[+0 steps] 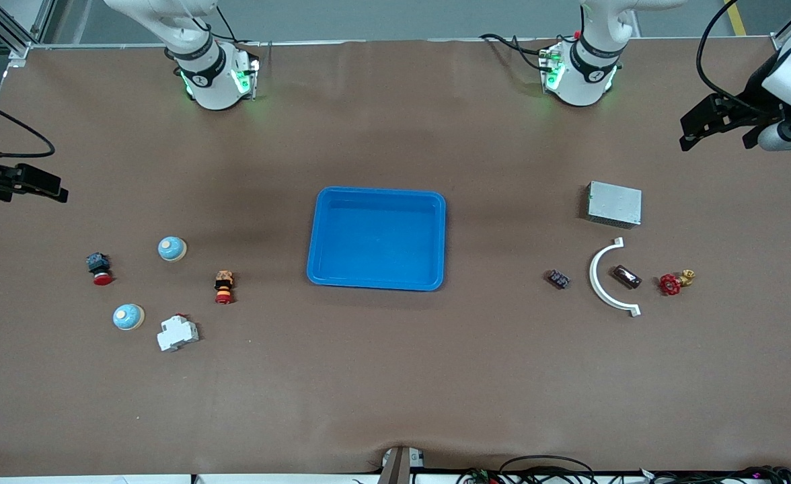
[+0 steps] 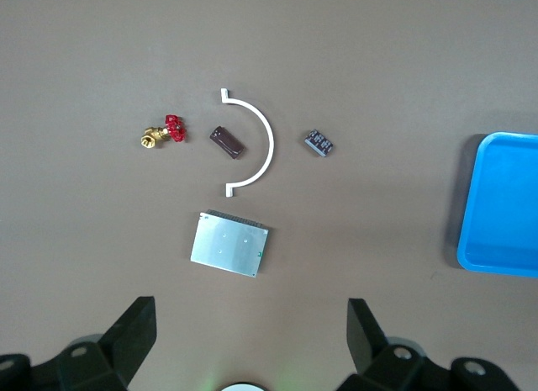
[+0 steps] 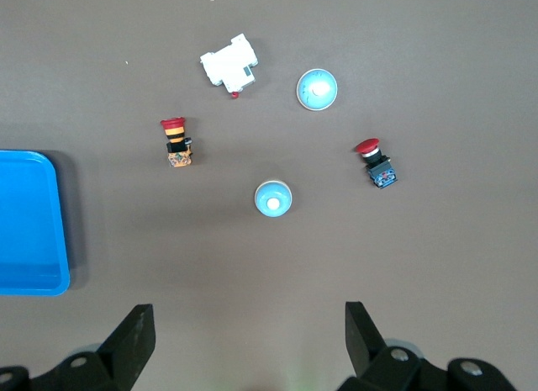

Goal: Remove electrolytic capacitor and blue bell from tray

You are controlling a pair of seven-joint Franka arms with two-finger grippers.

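Note:
The capacitor (image 1: 626, 276), a small brown cylinder, lies on the table inside a white arc-shaped piece (image 1: 596, 279) toward the left arm's end; it also shows in the left wrist view (image 2: 227, 143). Two blue dome bells (image 1: 172, 249) (image 1: 128, 316) sit toward the right arm's end and show in the right wrist view (image 3: 273, 198) (image 3: 318, 89). A blue tray (image 1: 377, 195) stands empty mid-table. My left gripper (image 1: 716, 143) (image 2: 250, 324) is open and empty, high over its end of the table. My right gripper (image 1: 32, 191) (image 3: 250, 324) is open and empty, high over its own end.
By the capacitor are a grey metal box (image 1: 614, 203), a small dark module (image 1: 557, 279) and a red-handled brass valve (image 1: 671, 284). By the bells are a red push button (image 1: 99, 267), an orange-and-red button (image 1: 224, 287) and a white breaker (image 1: 177, 333).

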